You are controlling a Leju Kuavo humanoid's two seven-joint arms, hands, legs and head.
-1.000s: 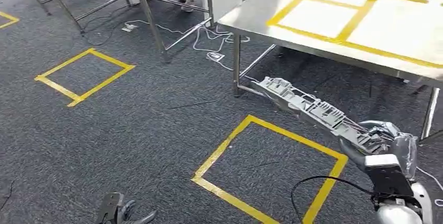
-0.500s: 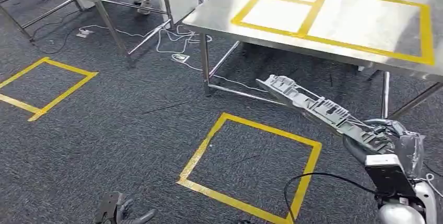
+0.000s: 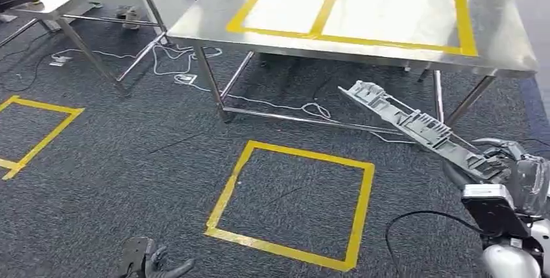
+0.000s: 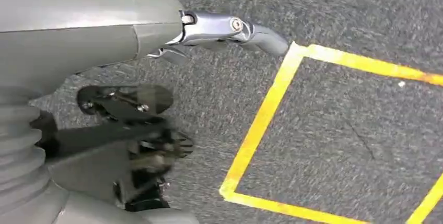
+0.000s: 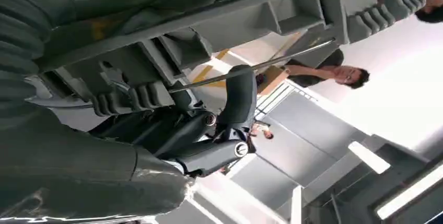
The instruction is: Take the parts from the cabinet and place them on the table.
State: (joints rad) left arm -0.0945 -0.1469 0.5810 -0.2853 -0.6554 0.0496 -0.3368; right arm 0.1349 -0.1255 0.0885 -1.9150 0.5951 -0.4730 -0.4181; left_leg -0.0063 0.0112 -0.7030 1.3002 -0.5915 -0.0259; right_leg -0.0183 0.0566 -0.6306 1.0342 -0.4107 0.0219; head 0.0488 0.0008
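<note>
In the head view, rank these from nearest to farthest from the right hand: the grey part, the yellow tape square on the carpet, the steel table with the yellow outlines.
1. Grey part: held in the right hand, reaching up and left toward the table.
2. Yellow tape square: on the carpet, left of the hand.
3. Steel table: ahead, beyond the part's far tip.

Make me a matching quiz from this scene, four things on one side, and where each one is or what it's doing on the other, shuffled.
Things:
1. grey part
2. left hand
3. steel table
4. white cables

Places or states:
A. hangs low over the carpet, holding nothing
B. lie on the floor between the tables
C. gripped at one end by the right hand
D. top marked with yellow tape rectangles

Pairs: 1-C, 2-A, 3-D, 4-B
</note>
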